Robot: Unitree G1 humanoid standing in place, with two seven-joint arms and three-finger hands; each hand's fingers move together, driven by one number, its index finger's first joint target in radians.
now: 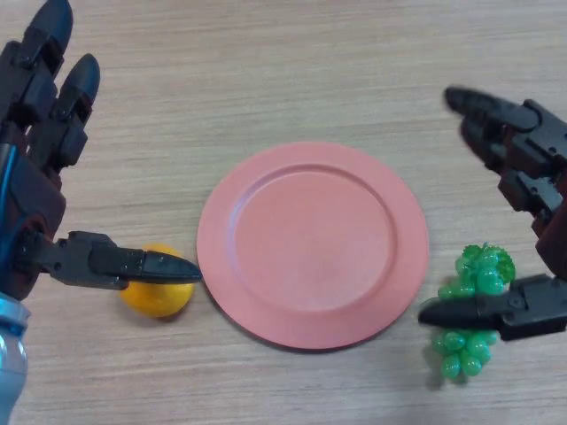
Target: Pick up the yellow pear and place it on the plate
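Yellow pear point(158, 294) lies on the tabletop point(266, 71) directly under the thumb of the left robot hand point(35, 204), whose fingers are spread and straight and hold nothing. Just beside the thumb tip is the pink plate point(312, 243), with nothing on it. The right robot hand point(532, 177) is also spread, its thumb over green grapes point(469, 310).
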